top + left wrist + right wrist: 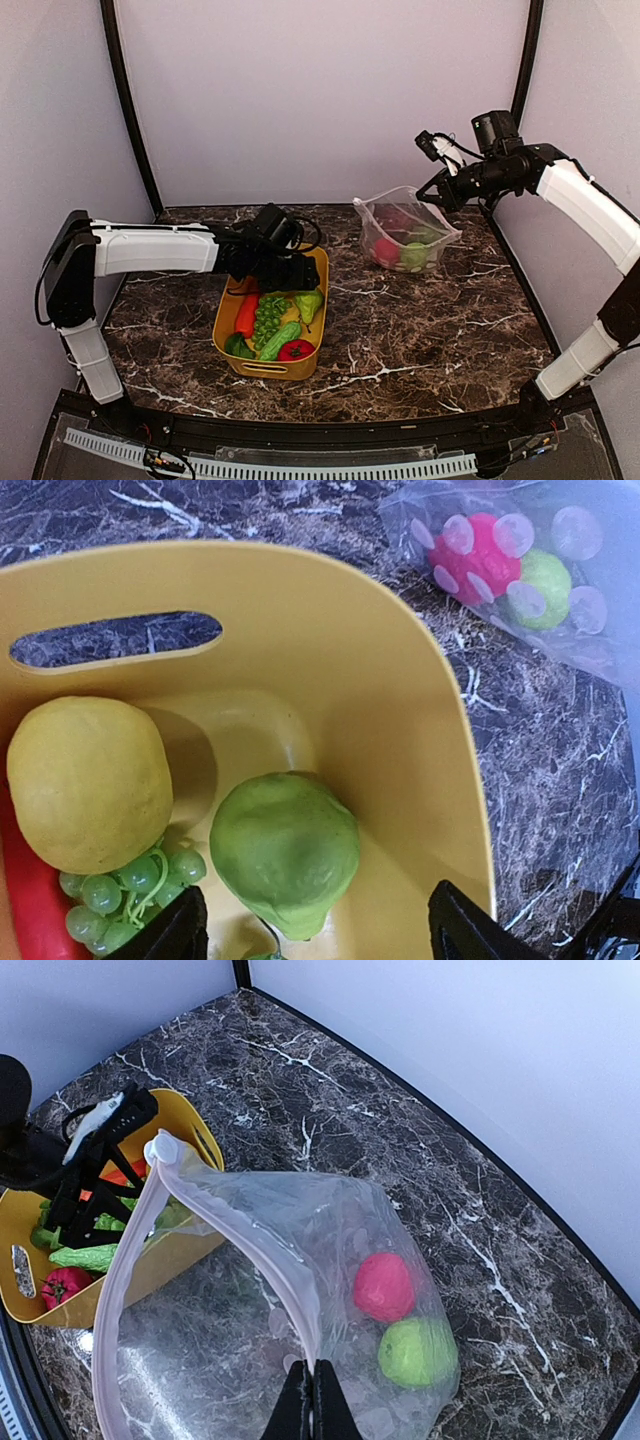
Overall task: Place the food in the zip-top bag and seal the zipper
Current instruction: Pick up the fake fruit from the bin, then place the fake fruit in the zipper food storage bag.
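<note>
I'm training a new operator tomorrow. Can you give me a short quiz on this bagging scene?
1. True or false: the bag already holds a red fruit and a green fruit.
2. In the left wrist view, which food lies between the left arm's open fingers? A. lemon B. pear C. carrot
3. What are the right arm's fingers shut on?
Key: 1 true; 2 B; 3 the bag's rim.
</note>
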### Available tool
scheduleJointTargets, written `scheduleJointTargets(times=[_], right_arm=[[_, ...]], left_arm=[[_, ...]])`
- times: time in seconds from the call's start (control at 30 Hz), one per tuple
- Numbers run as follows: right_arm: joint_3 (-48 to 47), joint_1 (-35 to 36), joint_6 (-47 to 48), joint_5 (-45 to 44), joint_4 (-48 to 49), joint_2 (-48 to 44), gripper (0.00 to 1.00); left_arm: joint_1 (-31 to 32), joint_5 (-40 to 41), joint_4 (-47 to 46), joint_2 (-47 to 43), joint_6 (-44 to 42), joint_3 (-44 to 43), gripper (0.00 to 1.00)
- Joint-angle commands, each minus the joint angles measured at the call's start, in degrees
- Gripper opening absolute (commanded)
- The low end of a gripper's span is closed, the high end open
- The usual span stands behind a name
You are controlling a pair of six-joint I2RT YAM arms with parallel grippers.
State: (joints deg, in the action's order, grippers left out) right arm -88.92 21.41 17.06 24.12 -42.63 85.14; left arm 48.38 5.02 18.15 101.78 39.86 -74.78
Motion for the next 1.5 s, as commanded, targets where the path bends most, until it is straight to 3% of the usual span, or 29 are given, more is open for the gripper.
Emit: scheduleJointTargets(times=[0.0, 0.4, 0.63, 0.87, 1.03, 1.2, 1.47], right_arm=[[-0.70, 0.53, -0.51, -0.03, 0.09, 0.45, 0.00], [-0.46, 0.72, -0.58, 0.70, 0.18, 0.98, 0.00], [-0.15, 0.72, -0.70, 0.67, 0.14, 0.84, 0.00], [-0.27, 0.74, -0.66, 0.58, 0.19, 0.87, 0.00], [-0.45, 0.76, -0.69, 0.73, 0.13, 1.02, 0.00], [-0.42, 0.82, -0.46, 0.86, 0.18, 1.20, 0.00], [-0.63, 0.76, -0.95, 1.73, 0.36, 1.60, 0.00]], left_arm=[[-0.65, -3.64, -0.37, 2.36, 1.00, -1.46, 0.76], [-1.15, -3.18, -0.24, 9.36, 1.21, -3.13, 0.76], [-1.48, -3.05, -0.49, 10.88, -0.09, -3.48, 0.60], [-1.42, -0.28, 0.64, 5.40, -1.81, -2.74, 0.48], [-1.40, 3.14, 2.68, -3.60, -3.80, -1.30, 0.47], [-1.38, 1.06, -2.58, -10.72, -12.75, 0.77, 0.47], [0.50, -16.55, -23.78, -18.54, -17.75, 1.54, 0.44]])
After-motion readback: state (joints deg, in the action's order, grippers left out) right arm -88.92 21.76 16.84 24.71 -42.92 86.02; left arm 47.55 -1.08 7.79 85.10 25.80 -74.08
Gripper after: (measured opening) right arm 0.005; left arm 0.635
